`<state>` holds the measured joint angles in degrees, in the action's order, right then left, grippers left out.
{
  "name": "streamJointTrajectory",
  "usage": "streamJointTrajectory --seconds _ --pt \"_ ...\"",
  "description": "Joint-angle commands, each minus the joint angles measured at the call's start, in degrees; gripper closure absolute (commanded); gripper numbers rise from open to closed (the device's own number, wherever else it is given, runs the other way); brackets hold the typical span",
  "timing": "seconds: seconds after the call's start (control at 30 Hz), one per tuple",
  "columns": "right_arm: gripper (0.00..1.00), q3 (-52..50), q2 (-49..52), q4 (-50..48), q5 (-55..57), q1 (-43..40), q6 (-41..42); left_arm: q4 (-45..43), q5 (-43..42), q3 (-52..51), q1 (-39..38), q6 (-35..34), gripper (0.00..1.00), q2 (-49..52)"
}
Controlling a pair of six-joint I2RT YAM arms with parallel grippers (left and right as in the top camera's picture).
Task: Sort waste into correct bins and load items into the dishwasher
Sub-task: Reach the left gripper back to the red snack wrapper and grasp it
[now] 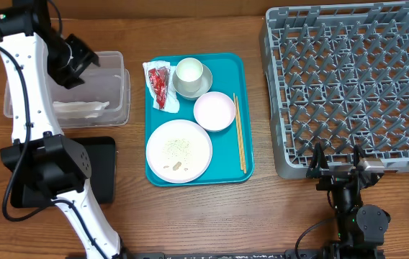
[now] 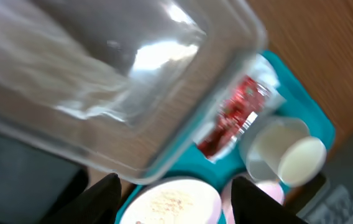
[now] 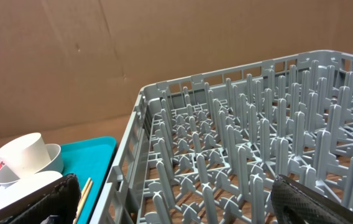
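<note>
Left arm (image 1: 24, 79) is moving over the clear tub (image 1: 122, 79) at far left. Its jaws are apart with nothing between them, and the left wrist cam shows that. From overhead I can see the napkin (image 1: 81, 107) lying in the tub; on the wrist cam it's just a blur. The black tray (image 1: 102, 169) sits just near of the tub.

Crumbs (image 1: 178, 148) are on the big plate (image 1: 199, 144), which is on the teal tray (image 1: 242, 68) next to a pink bowl (image 1: 214, 111). The wrist cams show the cup (image 3: 20, 152) upright in its bowl (image 3: 53, 157); overhead it just reads as a circle.

Right jaws are wide apart and empty, at the rack's (image 1: 348, 86) near edge.
</note>
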<state>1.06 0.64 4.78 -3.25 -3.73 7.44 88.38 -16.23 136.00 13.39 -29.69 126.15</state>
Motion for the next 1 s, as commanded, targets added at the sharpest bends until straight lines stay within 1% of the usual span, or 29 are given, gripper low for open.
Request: streamJointTrajectory --seconds 0.0,0.07,0.1,0.2,0.33,0.43,0.5,0.67,0.73,0.83,0.87,0.97 --pt "0.0 -0.57 -0.42 -0.24 -0.46 -0.15 0.17 -0.22 -11.63 0.13 -3.3 14.21 0.39 -0.31" --pt "0.0 -0.57 -0.42 -0.24 -0.46 -0.15 0.17 0.11 -11.1 0.11 -6.05 18.45 0.38 -0.31" --pt "0.0 -0.59 -0.42 -0.24 -0.46 -0.15 0.17 0.31 -6.86 0.11 -9.01 19.3 0.39 -0.31" --pt "0.0 -0.57 -0.42 -0.24 -0.46 -0.15 0.17 -0.07 2.43 0.11 -14.23 14.69 0.38 -0.22" --pt "0.0 -0.57 -0.42 -0.24 -0.46 -0.15 0.17 -1.53 18.03 -0.07 -21.09 5.55 0.37 0.35" --pt "0.0 -0.59 -0.42 -0.24 -0.46 -0.15 0.17 -2.64 26.05 -0.59 -23.89 0.68 0.36 1.22" --pt "0.0 -0.59 -0.42 -0.24 -0.46 -0.15 0.17 -3.43 26.56 -0.9 -24.3 0.15 0.36 2.32" --pt "0.0 -0.57 -0.42 -0.24 -0.48 -0.15 0.17 -3.26 23.28 -0.92 -23.12 0.59 0.38 7.39" --pt "0.0 -0.57 -0.42 -0.24 -0.46 -0.15 0.17 -3.39 20.94 -0.9 -22.56 3.3 0.39 9.57" --pt "0.0 -0.57 -0.42 -0.24 -0.46 -0.15 0.17 -4.2 15.76 -0.9 -22.29 10.05 0.38 12.5" --pt "0.0 -0.57 -0.42 -0.24 -0.46 -0.15 0.17 -4.31 14.93 -0.9 -22.32 11.32 0.38 13.31" --pt "0.0 -0.57 -0.42 -0.24 -0.48 -0.15 0.17 -4.42 14.91 -0.92 -22.73 11.96 0.38 15.52"
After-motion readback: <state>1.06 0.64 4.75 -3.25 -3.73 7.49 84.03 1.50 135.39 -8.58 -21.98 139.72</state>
